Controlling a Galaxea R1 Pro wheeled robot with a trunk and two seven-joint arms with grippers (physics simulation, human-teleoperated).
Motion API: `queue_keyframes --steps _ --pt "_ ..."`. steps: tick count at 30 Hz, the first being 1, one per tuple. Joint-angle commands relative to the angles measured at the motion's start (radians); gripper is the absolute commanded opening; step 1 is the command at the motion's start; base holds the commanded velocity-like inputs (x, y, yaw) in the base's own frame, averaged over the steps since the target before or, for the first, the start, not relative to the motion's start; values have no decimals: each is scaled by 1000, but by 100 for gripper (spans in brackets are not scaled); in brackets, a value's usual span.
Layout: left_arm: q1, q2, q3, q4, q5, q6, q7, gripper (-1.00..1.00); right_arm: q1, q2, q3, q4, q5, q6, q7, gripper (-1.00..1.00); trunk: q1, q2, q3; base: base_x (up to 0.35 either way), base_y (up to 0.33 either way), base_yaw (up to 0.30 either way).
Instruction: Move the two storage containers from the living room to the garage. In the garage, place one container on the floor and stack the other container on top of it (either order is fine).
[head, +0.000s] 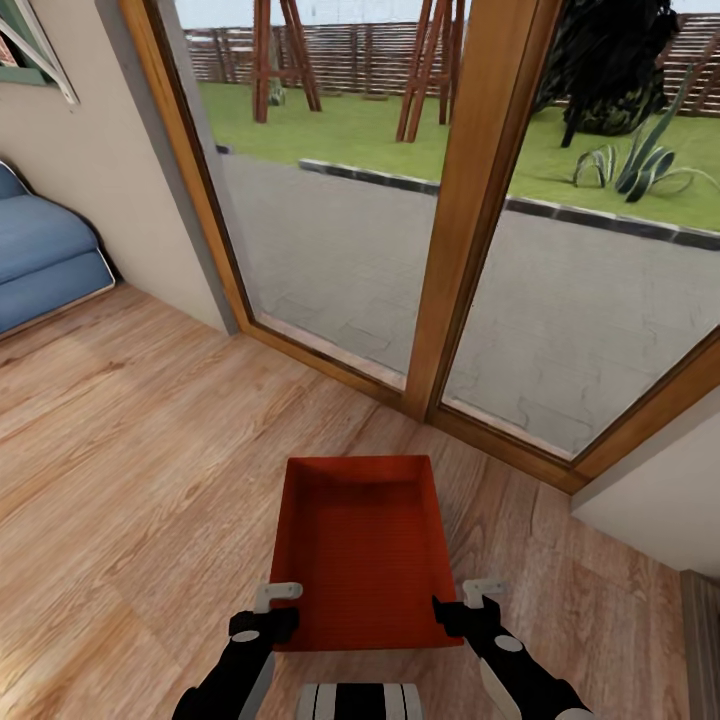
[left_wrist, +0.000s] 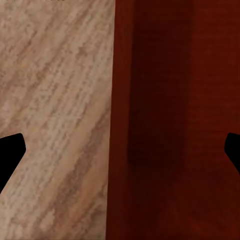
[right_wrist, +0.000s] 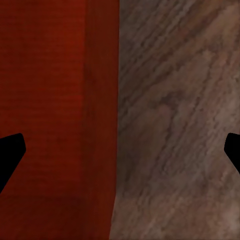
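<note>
The left claw (head: 268, 610) and right claw (head: 468, 605) are straddling the bin's (head: 362, 545) near side walls, each spread wide with one finger inside and one outside the rim, gripping nothing yet. The bin is lying on the wood floor (head: 130, 480) before the glass doors (head: 440, 200). Closing both evenly, then lifting level, should be keeping it from tipping.

Light wood-plank floor (head: 150, 450), one rust-red open-top storage container (head: 360, 550) on it, near the glass doors (head: 400, 200)
</note>
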Motion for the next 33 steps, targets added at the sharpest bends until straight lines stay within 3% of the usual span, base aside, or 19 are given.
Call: queue_keyframes --steps 1,13,14,15,33 --pt "0 -1 5 -2 -10 6 -2 100 -1 -1 7 1 -11 -4 -2 100 0 0 -1 0 0 0" --pt "0 -1 5 -2 -10 7 -2 100 -1 -2 7 1 -11 -4 -2 100 0 0 -1 0 0 0" --pt "0 -1 5 -2 -10 7 -2 100 -1 -1 7 1 -11 -4 -2 -100 0 0 -1 0 0 0" --pt "0 -1 5 -2 -10 7 -2 -100 -1 -2 7 1 -11 -4 -2 -100 0 0 -1 0 0 0" --pt "0 -1 5 -2 -10 6 -1 -100 -1 -2 7 1 -11 -4 -2 -100 0 0 -1 0 0 0"
